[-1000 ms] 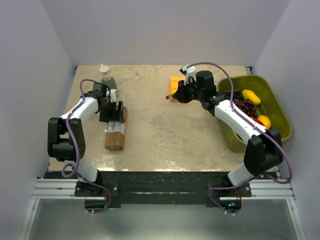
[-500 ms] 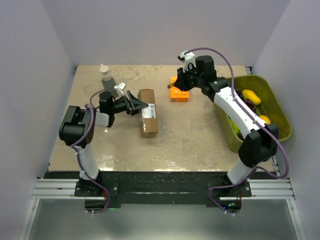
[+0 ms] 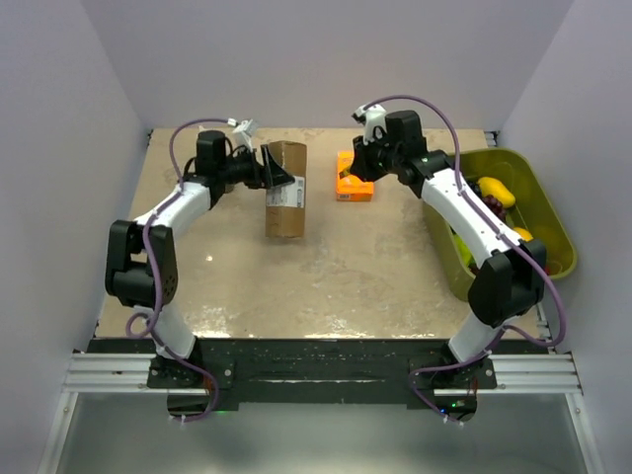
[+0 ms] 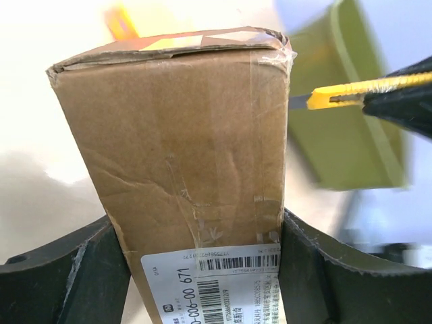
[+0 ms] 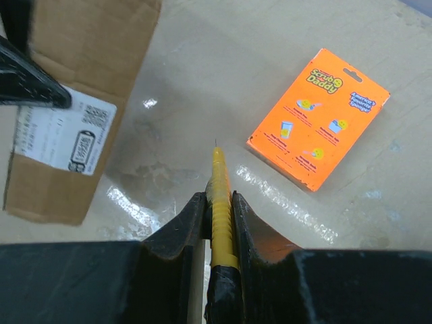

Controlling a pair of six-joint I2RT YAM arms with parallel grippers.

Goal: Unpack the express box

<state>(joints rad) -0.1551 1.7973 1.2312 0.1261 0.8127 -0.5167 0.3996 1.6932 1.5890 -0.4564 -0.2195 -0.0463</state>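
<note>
The express box (image 3: 284, 202) is a brown carton with a white label, at the back middle-left of the table. My left gripper (image 3: 274, 174) is shut on its sides near the label. The left wrist view shows the box (image 4: 182, 148) between both fingers (image 4: 88, 270), taped end away from the camera. My right gripper (image 3: 356, 170) is shut on a yellow utility knife (image 5: 219, 185), its blade tip pointing at the table between the box (image 5: 74, 101) and the orange flat box (image 5: 317, 115). The knife (image 4: 337, 94) also shows just right of the box's far end.
The orange flat box (image 3: 354, 188) lies at the back centre, partly under my right gripper. A green bin (image 3: 553, 232) with fruit stands at the right edge. White walls close in the table at the back and on both sides.
My left arm has carried the express box from the left side to the back, close to the orange box and the knife. My right gripper has stayed almost still with the knife.
</note>
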